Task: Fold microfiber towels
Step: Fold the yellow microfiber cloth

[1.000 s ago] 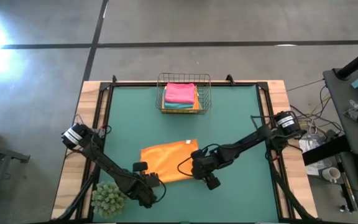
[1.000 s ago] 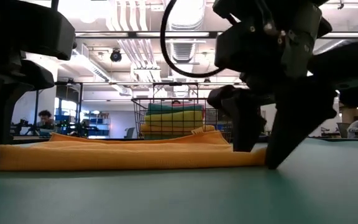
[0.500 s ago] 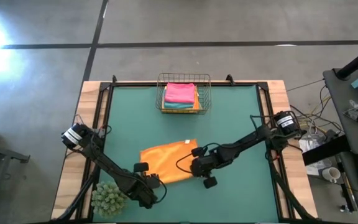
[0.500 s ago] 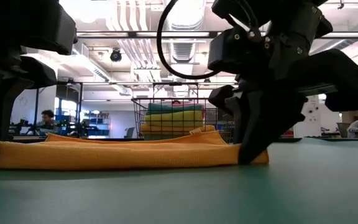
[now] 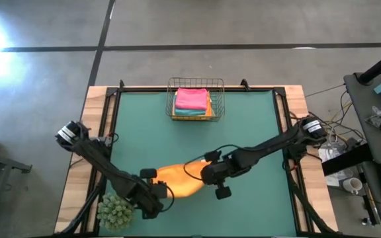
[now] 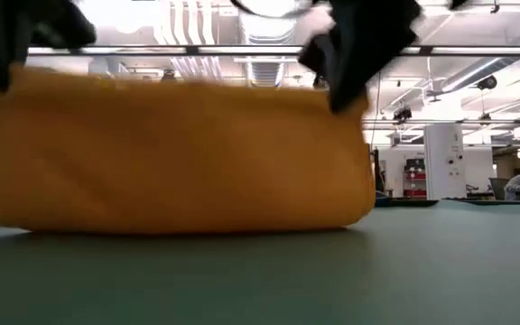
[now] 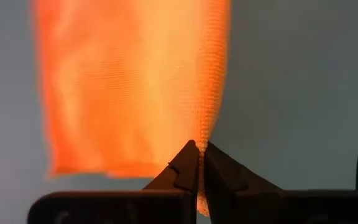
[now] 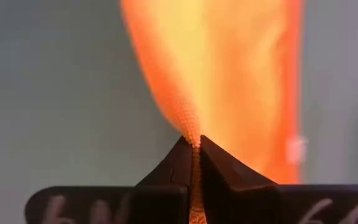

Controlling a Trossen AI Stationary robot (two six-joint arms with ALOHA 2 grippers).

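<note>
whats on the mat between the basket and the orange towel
Nothing: in the high view, bare green mat separates the wire basket from the orange towel.

1 orange towel (image 5: 177, 180) being held; 3 towels being shown in 1 wire basket (image 5: 219, 99), far side; 1 plant ball (image 5: 114, 211), near left.

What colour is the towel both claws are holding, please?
Orange towel, seen best in the left wrist view.
</note>
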